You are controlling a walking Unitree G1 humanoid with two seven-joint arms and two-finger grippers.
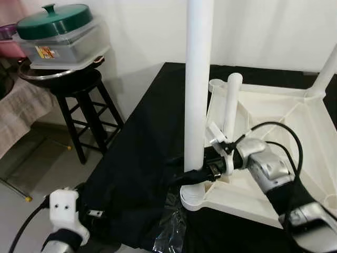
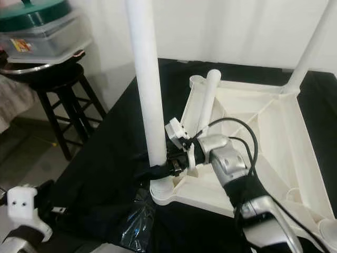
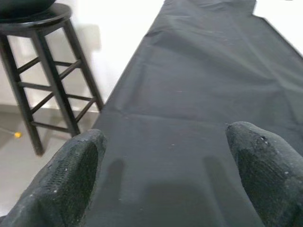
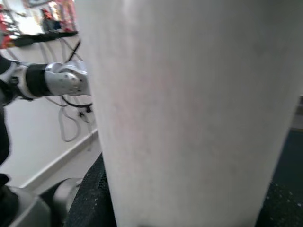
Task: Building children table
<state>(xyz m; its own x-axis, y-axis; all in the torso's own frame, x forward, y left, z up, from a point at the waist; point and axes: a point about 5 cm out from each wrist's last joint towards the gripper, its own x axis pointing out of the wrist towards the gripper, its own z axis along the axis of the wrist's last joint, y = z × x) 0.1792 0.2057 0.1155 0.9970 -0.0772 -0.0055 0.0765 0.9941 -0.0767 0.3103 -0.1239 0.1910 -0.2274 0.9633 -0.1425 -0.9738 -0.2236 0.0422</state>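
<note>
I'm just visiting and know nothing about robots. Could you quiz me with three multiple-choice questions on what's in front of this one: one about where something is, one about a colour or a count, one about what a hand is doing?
1. Where does the green-lidded clear plastic container sit?
A. on a pan on the black wooden stool
B. on the black cloth-covered table
C. on the floor

2. How many white plastic legs stand upright in corners of the upturned white plastic tabletop?
A. one
B. two
C. five

3. What is the right hand doing?
A. hanging open
B. shut around the base of the near white leg
C. holding the stool

Answers:
1 A, the container rests on a pan on the stool.
2 B, two legs rise: near and far right.
3 B, its black fingers clamp the leg just above the socket; the left hand is open over the cloth.
</note>
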